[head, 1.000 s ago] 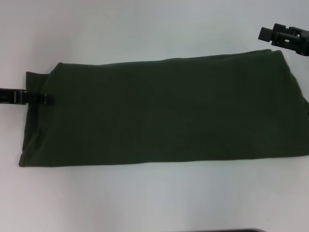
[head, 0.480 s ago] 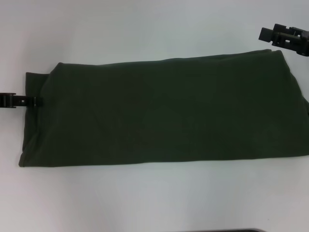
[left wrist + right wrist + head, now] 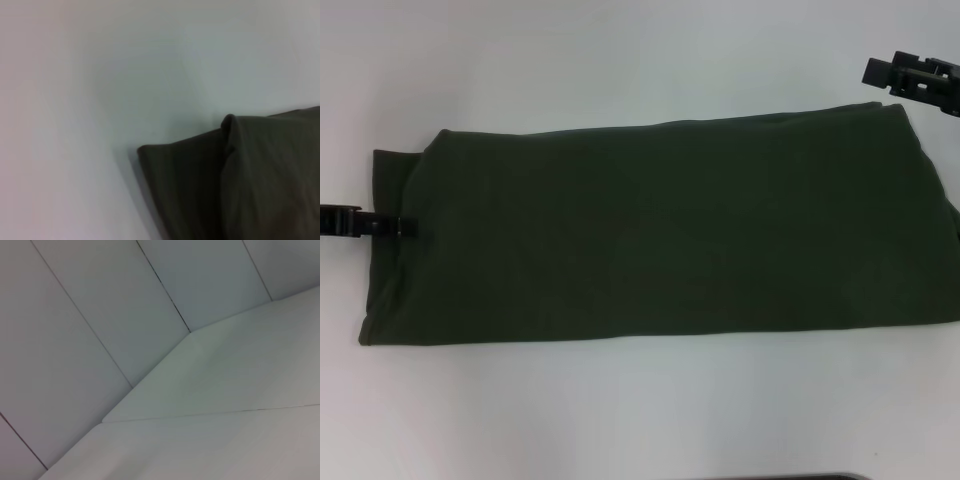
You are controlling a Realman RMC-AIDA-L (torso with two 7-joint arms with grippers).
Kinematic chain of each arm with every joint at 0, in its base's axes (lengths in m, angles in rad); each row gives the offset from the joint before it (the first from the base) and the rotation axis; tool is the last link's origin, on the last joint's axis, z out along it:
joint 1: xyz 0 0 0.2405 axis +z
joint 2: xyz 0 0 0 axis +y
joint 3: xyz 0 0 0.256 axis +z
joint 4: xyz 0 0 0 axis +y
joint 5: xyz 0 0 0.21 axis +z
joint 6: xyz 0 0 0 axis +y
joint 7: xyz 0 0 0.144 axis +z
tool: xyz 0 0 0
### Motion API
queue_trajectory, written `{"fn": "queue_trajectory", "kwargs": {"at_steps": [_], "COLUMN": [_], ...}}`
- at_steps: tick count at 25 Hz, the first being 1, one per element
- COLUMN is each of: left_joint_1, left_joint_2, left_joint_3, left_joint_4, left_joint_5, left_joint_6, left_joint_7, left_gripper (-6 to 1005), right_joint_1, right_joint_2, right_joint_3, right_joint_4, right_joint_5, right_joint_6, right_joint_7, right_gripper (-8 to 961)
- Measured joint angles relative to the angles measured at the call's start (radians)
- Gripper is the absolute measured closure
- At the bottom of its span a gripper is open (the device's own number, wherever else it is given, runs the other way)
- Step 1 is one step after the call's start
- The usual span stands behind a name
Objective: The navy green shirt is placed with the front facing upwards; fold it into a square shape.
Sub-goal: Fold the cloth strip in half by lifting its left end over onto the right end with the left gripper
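Observation:
The navy green shirt (image 3: 660, 230) lies flat on the white table as a long folded band of plain dark green cloth running left to right. My left gripper (image 3: 408, 228) comes in low from the left, and its tip overlaps the shirt's left edge about halfway down. In the left wrist view a corner of the shirt (image 3: 240, 175) shows with a folded layer on top of it. My right gripper (image 3: 880, 74) hovers just beyond the shirt's far right corner, apart from the cloth. The right wrist view shows only table and wall.
The white table (image 3: 620, 60) has bare room behind and in front of the shirt. The shirt's right end reaches the picture's right edge. A dark object (image 3: 810, 477) peeks in at the near edge. Panelled wall (image 3: 100, 315) stands behind the table.
My left gripper drew back to the left over the shirt's edge, then moved slightly right and nearer, still over it. The right gripper drifted a little to the right. The shirt has not moved.

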Motion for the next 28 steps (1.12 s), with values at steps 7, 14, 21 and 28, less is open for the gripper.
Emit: {"fn": "queue_trajectory", "kwargs": {"at_steps": [7,14,21,28], "left_joint_1": [-0.027,-0.035,-0.048,-0.056], "left_joint_2": [0.010,0.006,-0.005,-0.006], "left_joint_3": [0.018,0.024,0.025,0.025], "left_joint_4": [-0.047,-0.051,-0.054,-0.054], "left_joint_5": [0.004,-0.002,-0.003,-0.006], "left_joint_6": [-0.009,-0.011,-0.009,-0.004], "left_joint_7": [0.000,0.000,0.008,0.009], "left_gripper": [179,180,180,181], "right_joint_1": [0.000,-0.001,-0.001,-0.001], "right_joint_2": [-0.002,-0.002,-0.002,-0.002], "right_joint_3": [0.003,0.010,0.010,0.010], "right_joint_4": [0.000,0.000,0.000,0.000], "right_joint_5": [0.000,0.000,0.000,0.000], "right_joint_6": [-0.001,-0.002,-0.002,-0.004], "right_joint_7": [0.000,0.000,0.000,0.001], "right_gripper": [22,22,22,23]}}
